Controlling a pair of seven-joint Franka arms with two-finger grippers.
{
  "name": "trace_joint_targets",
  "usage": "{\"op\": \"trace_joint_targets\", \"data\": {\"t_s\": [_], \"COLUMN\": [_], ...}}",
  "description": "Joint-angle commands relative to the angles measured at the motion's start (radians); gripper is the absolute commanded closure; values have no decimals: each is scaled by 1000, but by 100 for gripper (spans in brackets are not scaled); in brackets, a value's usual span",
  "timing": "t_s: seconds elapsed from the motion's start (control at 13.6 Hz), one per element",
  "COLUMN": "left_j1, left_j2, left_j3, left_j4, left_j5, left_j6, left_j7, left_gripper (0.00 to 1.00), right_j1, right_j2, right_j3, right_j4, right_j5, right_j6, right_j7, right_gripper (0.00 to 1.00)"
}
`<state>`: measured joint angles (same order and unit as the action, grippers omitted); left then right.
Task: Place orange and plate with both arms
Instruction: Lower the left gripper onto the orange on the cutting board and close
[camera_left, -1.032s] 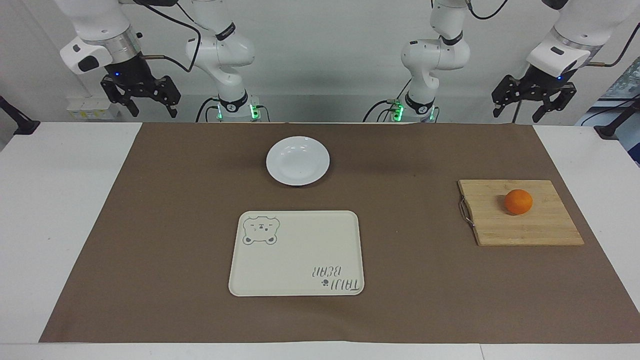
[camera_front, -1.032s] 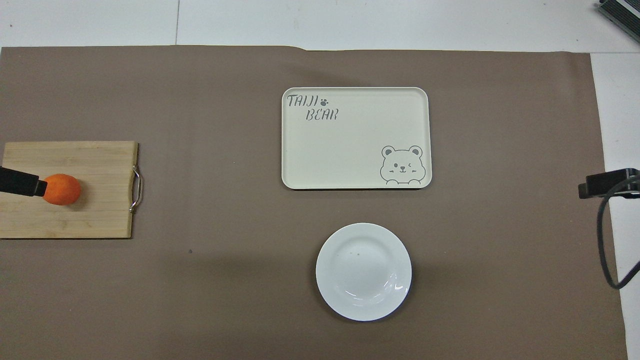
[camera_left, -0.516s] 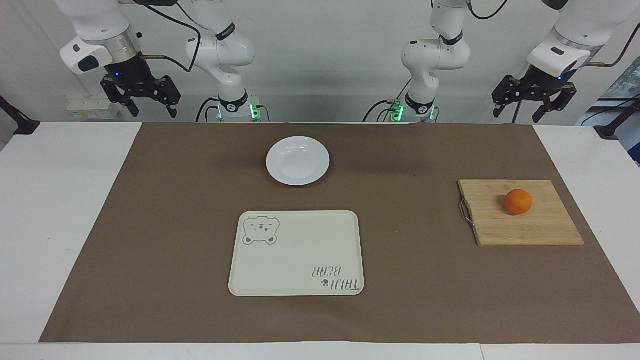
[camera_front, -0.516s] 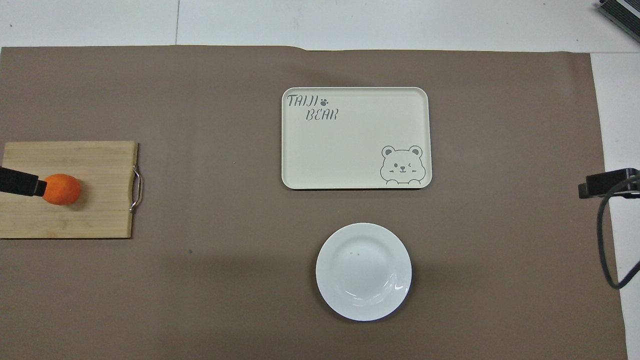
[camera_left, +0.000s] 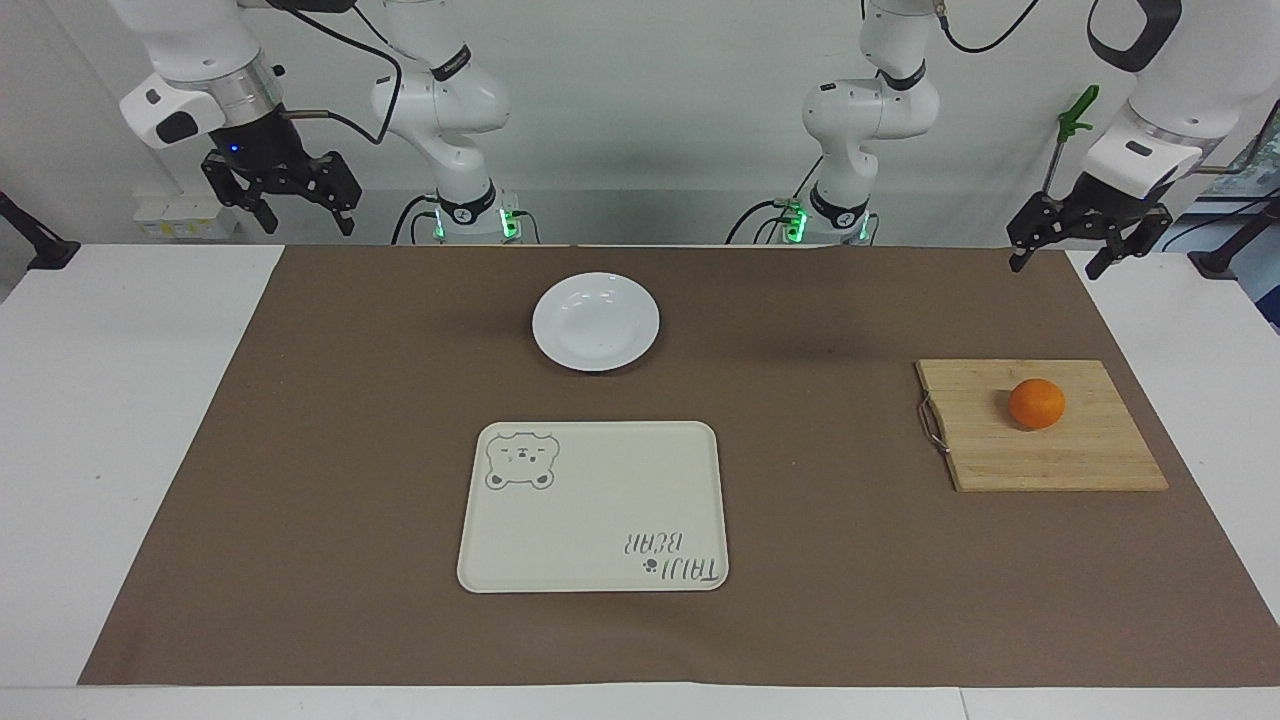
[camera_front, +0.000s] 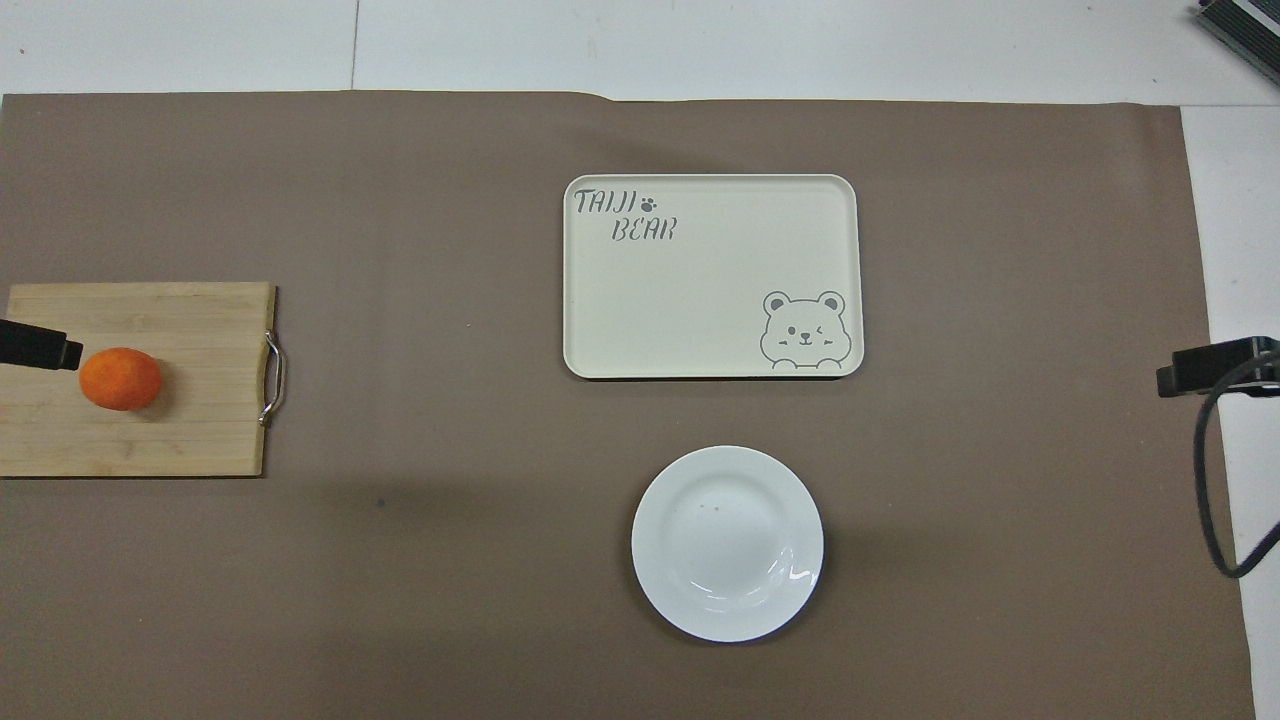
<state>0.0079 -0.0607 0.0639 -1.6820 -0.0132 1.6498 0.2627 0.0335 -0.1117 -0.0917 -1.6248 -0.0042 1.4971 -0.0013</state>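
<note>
Orange (camera_left: 1037, 404) seated on cutting board (camera_left: 1040, 425), plate (camera_left: 596, 321) nearer the robots than tray (camera_left: 594, 506), left gripper (camera_left: 1068, 262) and right gripper (camera_left: 297, 220) raised, both held open, nothing gripped.

Orange (camera_left: 1037, 404) bright orange; plate (camera_left: 596, 321) white; tray (camera_left: 594, 507) cream, bear print.

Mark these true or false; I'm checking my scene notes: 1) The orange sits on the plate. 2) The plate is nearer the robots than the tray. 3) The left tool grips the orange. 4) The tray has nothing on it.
1) False: the orange lies on the wooden cutting board; the plate has nothing on it.
2) True: the plate is nearer than the bear tray.
3) False: the left tool hangs open in the air, holding nothing.
4) True.
</note>
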Motion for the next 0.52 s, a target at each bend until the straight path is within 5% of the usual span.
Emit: {"op": "trace_joint_targets", "data": {"t_s": [0.0, 0.44], "left_j1": [43, 133], "left_j2": [-19, 86], "left_j3": [-7, -7], "left_j4": [-125, -272], "left_j5": [1, 1], "left_j6": [138, 430], "left_j7": [53, 168], "left_gripper": [0, 0], "right_j1": [-9, -9], "right_j2": [-13, -13], "right_j3": [6, 6], "right_j4": [-18, -18], "right_j5": [6, 4], "right_j6": [14, 14], "right_j7": [20, 18], "right_gripper": [0, 0]}}
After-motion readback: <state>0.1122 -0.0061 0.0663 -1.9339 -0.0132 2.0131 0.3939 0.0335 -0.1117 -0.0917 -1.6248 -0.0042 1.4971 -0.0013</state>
